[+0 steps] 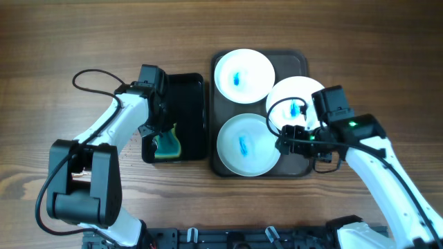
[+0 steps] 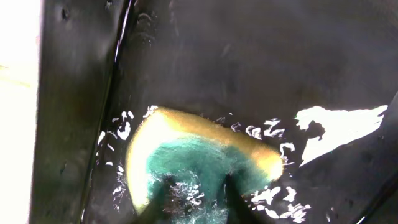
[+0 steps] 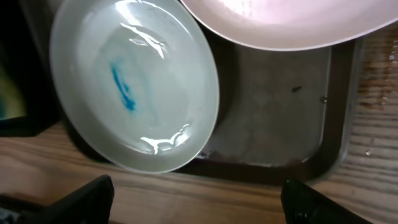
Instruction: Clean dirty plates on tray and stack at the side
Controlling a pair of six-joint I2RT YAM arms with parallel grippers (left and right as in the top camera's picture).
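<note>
Both are the same build: the left arm (image 1: pixel 114 124) and right arm (image 1: pixel 379 171) have glossy white shells on the long links and chunky black housings at the joints. Right behind the fingers on each sits a boxy black wrist block (image 1: pixel 150 77). A thin black left cable (image 1: pixel 93 75) loops out well back from the fingers, and the right cable (image 1: pixel 275 114) curls close beside its fingers. There's a tiny green light (image 1: pixel 353 125) just behind the right wrist block. The right fingers (image 3: pixel 87 198) are plain matte black and blocky. The left fingers (image 2: pixel 163 198) only show as dark blurry stubs.
</note>
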